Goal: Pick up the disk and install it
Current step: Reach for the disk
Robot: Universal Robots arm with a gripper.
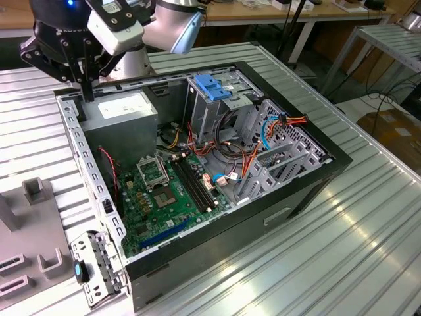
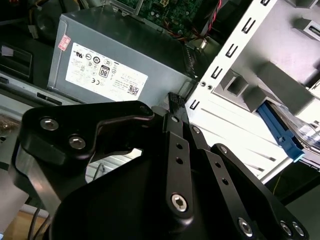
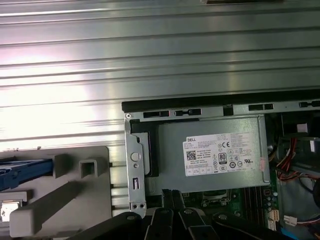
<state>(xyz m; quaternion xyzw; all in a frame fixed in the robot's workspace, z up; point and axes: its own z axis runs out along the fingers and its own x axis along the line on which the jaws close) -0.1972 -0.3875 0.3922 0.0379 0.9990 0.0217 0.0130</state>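
My gripper (image 1: 86,91) hangs shut and holds nothing, above the back corner of the open computer case (image 1: 316,178) on the exterior view's left. Its fingertips (image 2: 174,101) meet just over the case's perforated metal edge, beside the grey power-supply box (image 1: 125,112). The disk (image 3: 22,172) shows as a blue-edged slab resting in a grey holder (image 3: 75,185) outside the case, and its blue edging (image 2: 280,131) appears again in the second wrist view. The gripper (image 3: 171,196) is well apart from the disk.
Inside the case lie the green motherboard (image 1: 164,191), loose cables (image 1: 230,174) and a metal drive cage with a blue handle (image 1: 214,87). A grey fixture (image 1: 39,253) and a loose metal bracket (image 1: 95,266) sit on the ribbed metal table (image 1: 342,250) beside the case.
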